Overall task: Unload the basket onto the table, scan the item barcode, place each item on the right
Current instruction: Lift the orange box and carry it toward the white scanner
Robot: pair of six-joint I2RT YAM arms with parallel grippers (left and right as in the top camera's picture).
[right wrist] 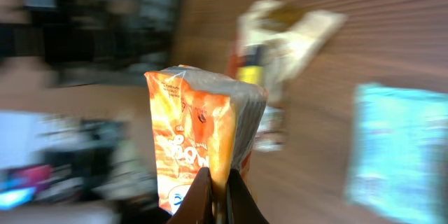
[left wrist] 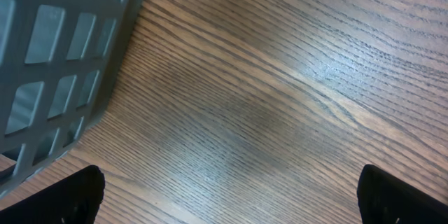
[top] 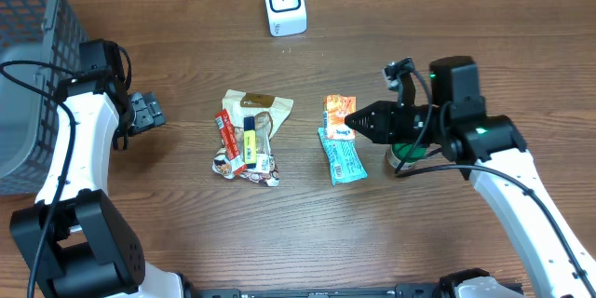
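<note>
Carrying step in hand: orange packet point(top: 338, 110) is pinched by its edge in the closed right gripper point(top: 354, 123) and held up beside the teal packet point(top: 342, 156). Left gripper point(top: 147, 112) is held wide open, empty. Next, the barcode must be turned toward the white scanner point(top: 284, 3).
</note>
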